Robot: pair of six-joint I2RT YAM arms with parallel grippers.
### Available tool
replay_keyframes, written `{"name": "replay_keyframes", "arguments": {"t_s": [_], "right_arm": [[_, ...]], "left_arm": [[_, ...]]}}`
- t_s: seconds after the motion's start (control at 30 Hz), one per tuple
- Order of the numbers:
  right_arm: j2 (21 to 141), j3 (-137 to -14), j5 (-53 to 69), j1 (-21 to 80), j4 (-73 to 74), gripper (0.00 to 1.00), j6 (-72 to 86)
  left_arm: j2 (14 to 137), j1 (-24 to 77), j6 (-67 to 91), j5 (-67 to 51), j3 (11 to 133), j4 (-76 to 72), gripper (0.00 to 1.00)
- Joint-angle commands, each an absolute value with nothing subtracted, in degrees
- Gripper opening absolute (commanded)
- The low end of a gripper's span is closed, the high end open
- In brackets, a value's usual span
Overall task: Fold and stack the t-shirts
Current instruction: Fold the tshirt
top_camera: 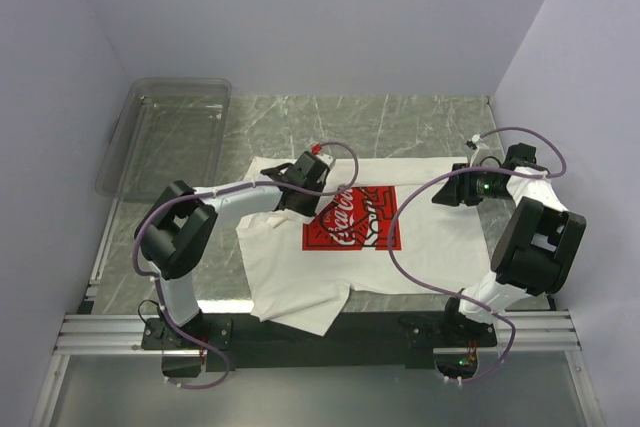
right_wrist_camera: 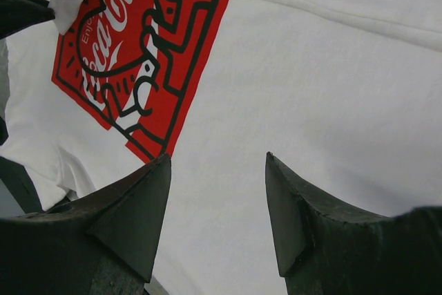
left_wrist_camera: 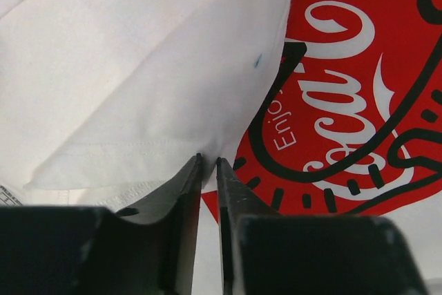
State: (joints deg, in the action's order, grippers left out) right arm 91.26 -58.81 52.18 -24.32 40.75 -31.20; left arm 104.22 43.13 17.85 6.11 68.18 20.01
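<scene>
One white t-shirt [top_camera: 430,247] lies spread on the table, its red square print [top_camera: 352,219] face up. Its far side is folded inward, and a sleeve hangs over the front edge. My left gripper [top_camera: 314,205] sits at the print's left edge. In the left wrist view its jaws [left_wrist_camera: 209,162] stand almost together, pinching the corner of the folded white flap [left_wrist_camera: 159,101]. My right gripper [top_camera: 447,193] hovers over the shirt's right side. The right wrist view shows it open [right_wrist_camera: 217,160] above plain white cloth [right_wrist_camera: 311,88], nothing between the fingers.
A clear plastic bin [top_camera: 165,137] stands at the back left on the marbled table [top_camera: 400,117]. White walls close in the sides and the back. The arms' bases sit on the rail along the near edge.
</scene>
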Motion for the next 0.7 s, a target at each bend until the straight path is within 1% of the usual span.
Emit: {"name": "replay_keyframes", "arguments": {"t_s": [0.0,0.1,0.13,0.17,0.47,0.67], "right_arm": [[91.2,-59.9,53.5,-24.6,41.4,0.64,-31.9],[91.2,-60.0,53.6,-24.5,41.4,0.64,-31.9],[91.1,-59.9,53.5,-24.6,41.4,0.64,-31.9],[91.1,-59.9,53.4,-24.6,41.3,0.64,-31.8],[91.1,-59.9,53.4,-24.7,41.3,0.64,-31.6],[91.0,-60.0,53.4,-24.7,41.1,0.64,-31.6]], "left_arm": [[104.9,43.9,17.4,7.5,70.5,21.0,0.18],[104.5,44.1,17.1,6.7,70.7,21.1,0.11],[104.4,44.3,17.1,6.5,70.8,21.4,0.04],[104.2,44.6,17.2,6.5,70.9,21.4,0.01],[100.4,46.1,19.1,0.8,71.7,21.7,0.01],[100.9,46.3,19.8,-3.3,73.4,22.0,0.01]]}}
